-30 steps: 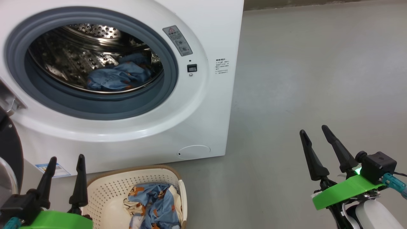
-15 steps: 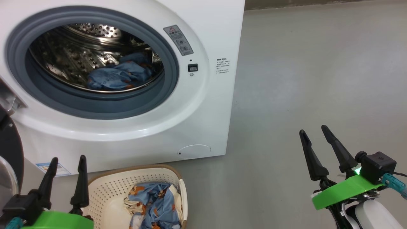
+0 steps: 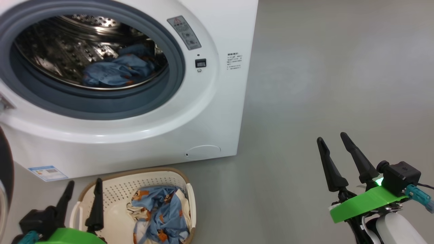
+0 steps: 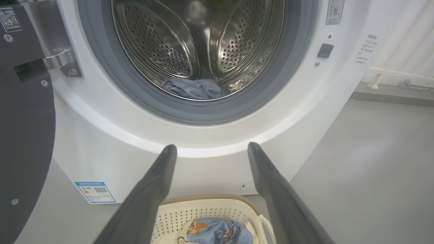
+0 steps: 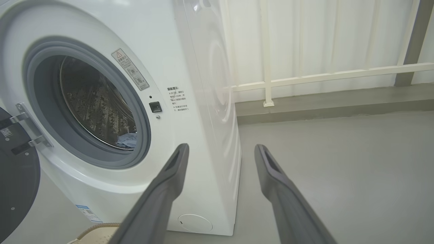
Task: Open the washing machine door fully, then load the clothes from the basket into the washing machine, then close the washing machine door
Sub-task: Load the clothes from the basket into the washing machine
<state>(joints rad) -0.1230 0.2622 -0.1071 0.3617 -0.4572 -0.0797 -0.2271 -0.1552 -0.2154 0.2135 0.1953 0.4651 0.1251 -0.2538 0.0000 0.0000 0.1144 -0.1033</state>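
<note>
I hold the left tool (image 3: 84, 182) wide and empty over the left edge of the basket (image 3: 135, 170). The basket sits on the floor (image 3: 322, 67), just in front of the washing machine (image 3: 217, 112). The clothes (image 3: 159, 210) left to load lie just to the right of this tool and below it, heaped against the basket's right wall. The heap's long axis seems to run from the machine side back toward me.

My left arm is plainly the nearer one. The right tool (image 3: 331, 136), also spread wide with nothing in it, hangs over bare floor well apart from the basket, off the machine's right side.

The cloth is light blue, printed with small orange-brown bears, and lies crumpled over a cream-white piece. It looks soft and loose, so I judge it will bunch and trail when lifted.

The door (image 4: 23, 135) stands swung open on the left, and one blue garment (image 3: 112, 73) already lies in the steel drum (image 4: 162, 40). I read the next move as a short reach rightward and down into the basket.
</note>
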